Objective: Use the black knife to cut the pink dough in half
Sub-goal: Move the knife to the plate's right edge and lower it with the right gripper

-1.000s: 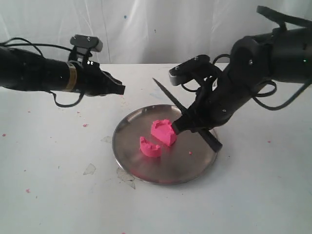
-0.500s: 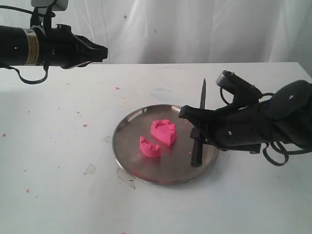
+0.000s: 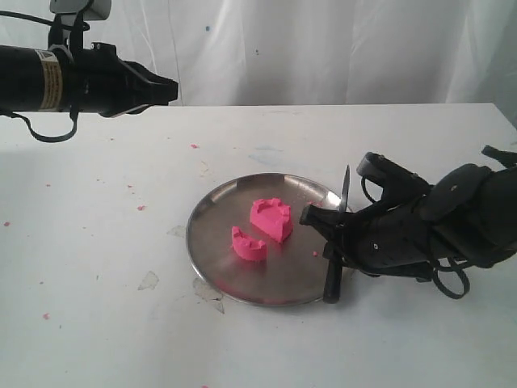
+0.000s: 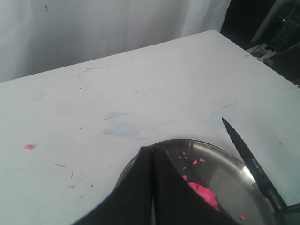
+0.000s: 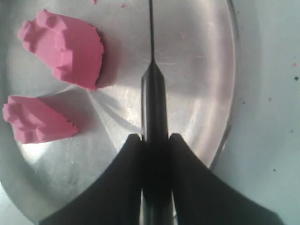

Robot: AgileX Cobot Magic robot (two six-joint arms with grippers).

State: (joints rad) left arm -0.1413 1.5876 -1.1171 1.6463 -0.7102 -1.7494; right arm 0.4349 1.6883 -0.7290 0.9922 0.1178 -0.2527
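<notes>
**Dough lies in two pieces; knife held over the plate's rim**

White curtain (image 3: 323, 48) hangs behind a white tabletop (image 3: 97, 323) speckled with pink crumbs (image 3: 194, 146).

The right arm (image 3: 452, 218) lies low, reaching in from the tabletop's right edge. The right hand (image 3: 333, 240) pinches the handle of the black knife (image 3: 345, 190), one finger on each side, as the right wrist view shows. The blade points toward the tabletop's far edge and the butt pokes out past the plate's near-right rim. Whether the knife touches the plate cannot be told.

The left arm (image 3: 73, 81) is held high and level over the tabletop's far-left corner, well apart from the plate. The left hand (image 3: 166, 87) has its fingers pressed together, with only a thin seam between them in the left wrist view, and it holds nothing.

A round steel plate (image 3: 275, 281) sits near the middle of the tabletop. On it lies the pink dough (image 3: 271, 218) in two pieces with a gap between them. The larger piece sits near the plate's centre. The smaller piece (image 3: 248, 244) lies closer to the plate's near-left rim. Both are apart from the knife. A few crumbs dot the plate as well.

A pale label (image 3: 51, 77) wraps the left arm, its print too small to read.
</notes>
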